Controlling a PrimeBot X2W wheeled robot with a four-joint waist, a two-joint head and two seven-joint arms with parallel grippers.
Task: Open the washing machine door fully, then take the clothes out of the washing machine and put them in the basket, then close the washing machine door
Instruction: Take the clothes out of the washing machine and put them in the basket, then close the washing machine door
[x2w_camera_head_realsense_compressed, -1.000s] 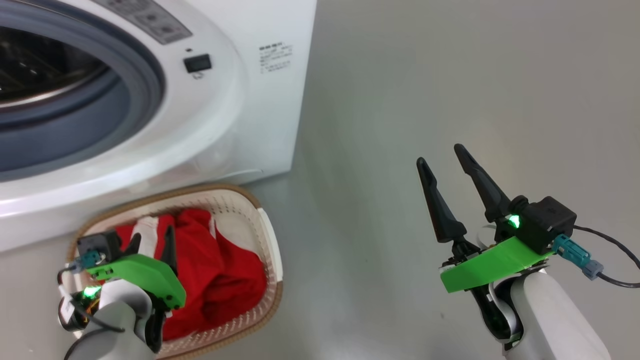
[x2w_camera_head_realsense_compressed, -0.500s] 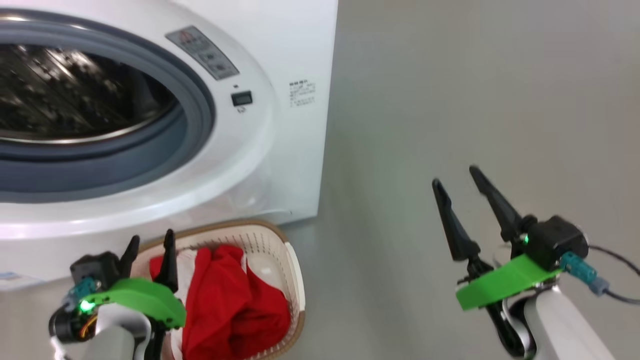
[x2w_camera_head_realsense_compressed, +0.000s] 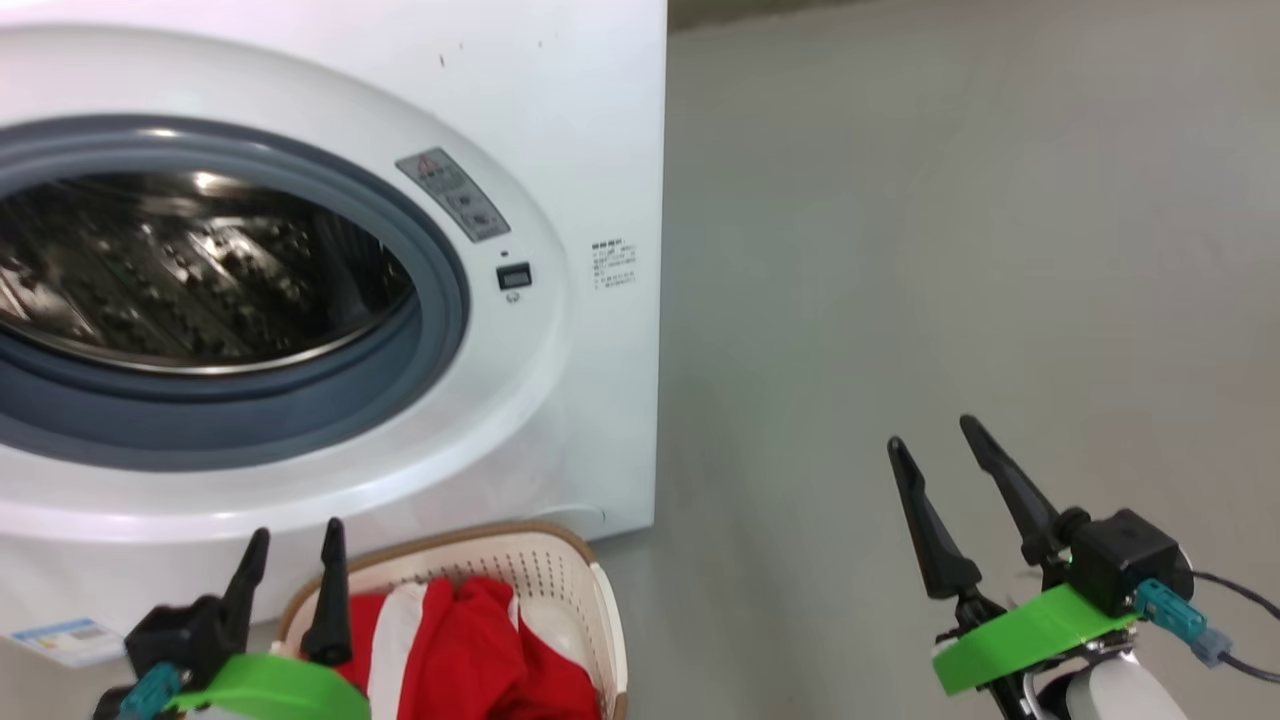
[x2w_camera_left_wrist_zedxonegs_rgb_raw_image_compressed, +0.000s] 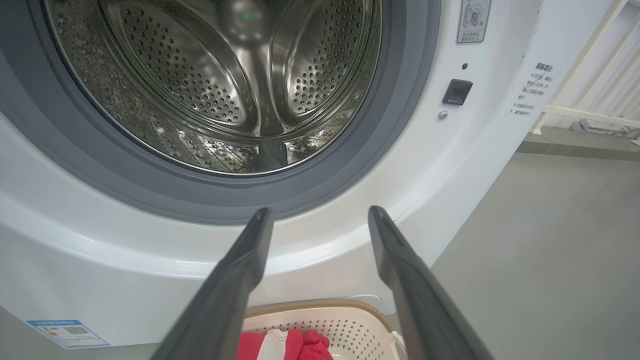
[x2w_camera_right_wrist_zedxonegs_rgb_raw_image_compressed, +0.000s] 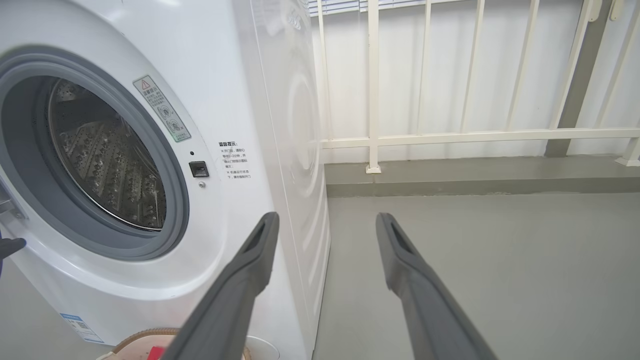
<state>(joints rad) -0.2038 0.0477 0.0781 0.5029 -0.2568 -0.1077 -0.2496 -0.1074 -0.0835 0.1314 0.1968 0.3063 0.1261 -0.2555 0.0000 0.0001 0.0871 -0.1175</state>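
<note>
steel drum (x2w_camera_head_realsense_compressed: 180, 270) of the washing machine (x2w_camera_head_realsense_compressed: 600, 120) at far left looks bare inside its grey ring, and the left gripper (x2w_camera_head_realsense_compressed: 297, 530) sits near left, fingers spread with nothing between them, just beside the basket (x2w_camera_head_realsense_compressed: 540, 560) holding the red clothes (x2w_camera_head_realsense_compressed: 470, 650) at the machine's foot. latch socket (x2w_camera_head_realsense_compressed: 513, 275) is on the opening's right, so the washing machine door likely hangs hinged off to the left, nearer the left arm, and would swing rightward to shut. right gripper (x2w_camera_head_realsense_compressed: 930, 433) near right over grey floor (x2w_camera_head_realsense_compressed: 900, 250), spread and empty, well apart from the machine.
</note>
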